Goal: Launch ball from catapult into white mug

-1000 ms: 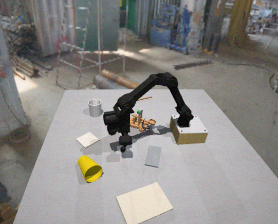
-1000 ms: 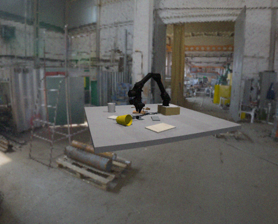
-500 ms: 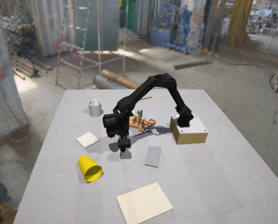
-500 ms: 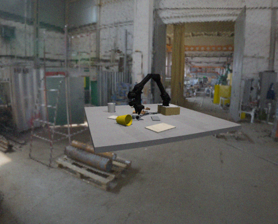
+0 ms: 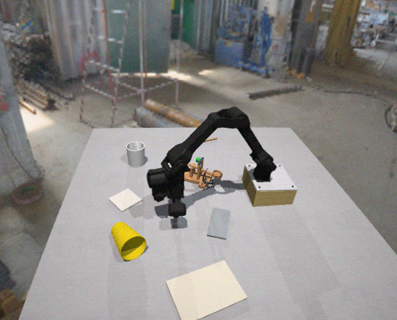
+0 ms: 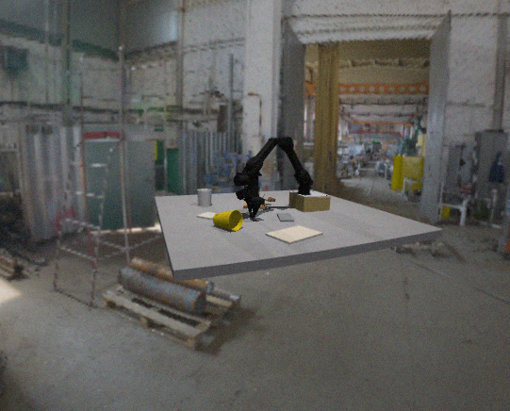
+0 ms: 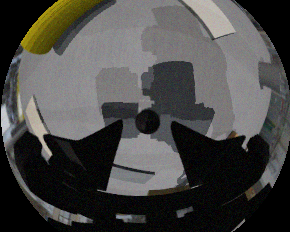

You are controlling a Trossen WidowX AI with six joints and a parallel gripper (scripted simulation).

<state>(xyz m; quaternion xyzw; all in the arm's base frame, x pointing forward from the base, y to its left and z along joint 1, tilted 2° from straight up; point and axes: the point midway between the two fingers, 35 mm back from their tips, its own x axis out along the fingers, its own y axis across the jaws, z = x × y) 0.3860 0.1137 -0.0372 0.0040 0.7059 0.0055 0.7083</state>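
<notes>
Yellow cup [image 5: 123,236] [image 6: 226,220] [image 7: 55,21] lies tipped on its side, mouth open.

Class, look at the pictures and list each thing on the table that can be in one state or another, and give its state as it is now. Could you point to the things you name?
Gripper [image 5: 176,222] [image 6: 253,218] [image 7: 146,124]: partly open, low over the table.
Black ball [image 7: 147,121]: between the fingertips, gaps both sides, not gripped.
White mug [image 5: 136,155] [image 6: 205,198]: upright.
Yellow cup [image 5: 125,236] [image 6: 225,220] [image 7: 55,22]: on its side.
Catapult [image 5: 197,180]: upright, not loaded with the black ball.
</notes>
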